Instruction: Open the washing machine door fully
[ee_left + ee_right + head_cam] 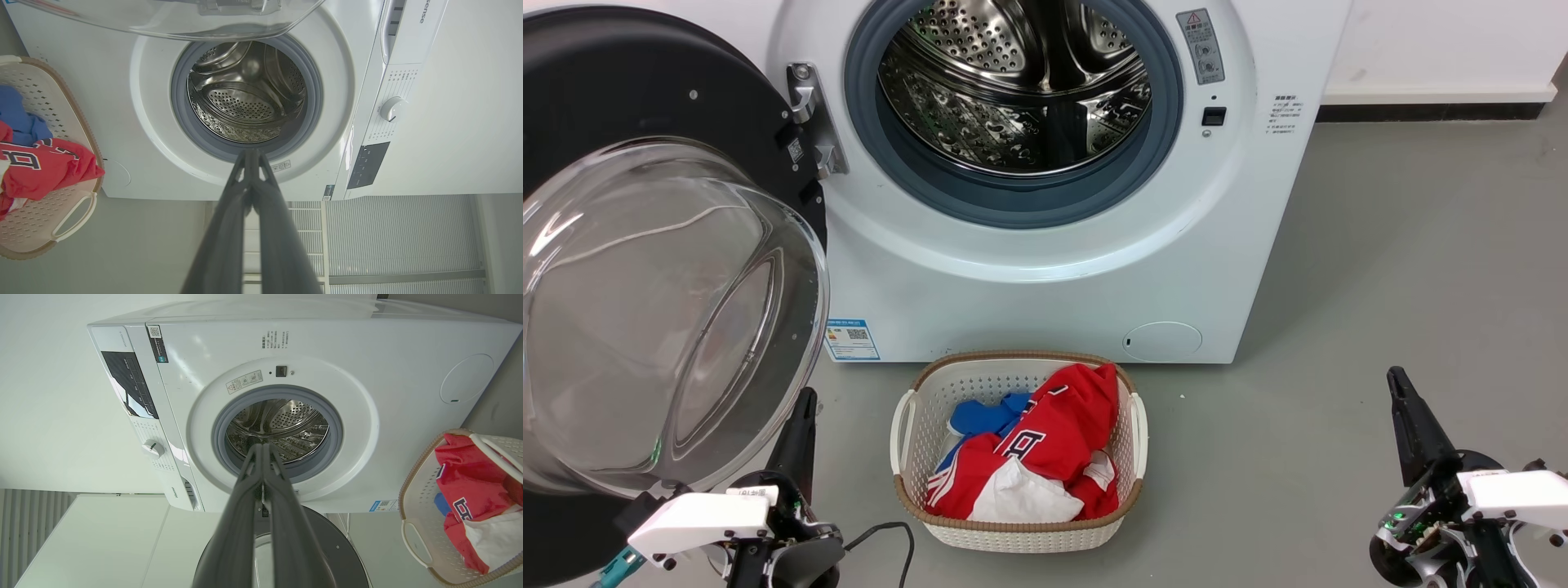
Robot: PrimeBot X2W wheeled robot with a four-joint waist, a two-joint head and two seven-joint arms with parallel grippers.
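Washing machine door [645, 269] open wide on the metal hinge [810, 114] at the left side of the washing machine [1045, 269] — inner face toward the head camera, clear glass bowl bulging out of the black ring. Drum [1021, 82] opening fully exposed, perforated steel inside, grey rubber gasket [882, 155] all around. Blue label [852, 340] at the front panel's lower left corner, round filter cap [1162, 340] toward the lower right.

Left tool [805, 404] low at the left, dark fingers pressed together and gripping nothing, tip just beside the lower rim of the glass bowl; contact with it impossible to tell. In the left wrist view, fingers closed to a single point before the drum opening, bowl's edge along the top. Right tool [1398, 384] well apart at the lower right, over grey floor [1380, 269], likewise narrowed to nothing and empty.

White laundry basket [907, 433] on the floor just in front of the machine's bottom edge, below the drum opening — red jersey [1070, 425] on top, blue garment [984, 412] beneath at the left, white cloth [1025, 498] at the near side.
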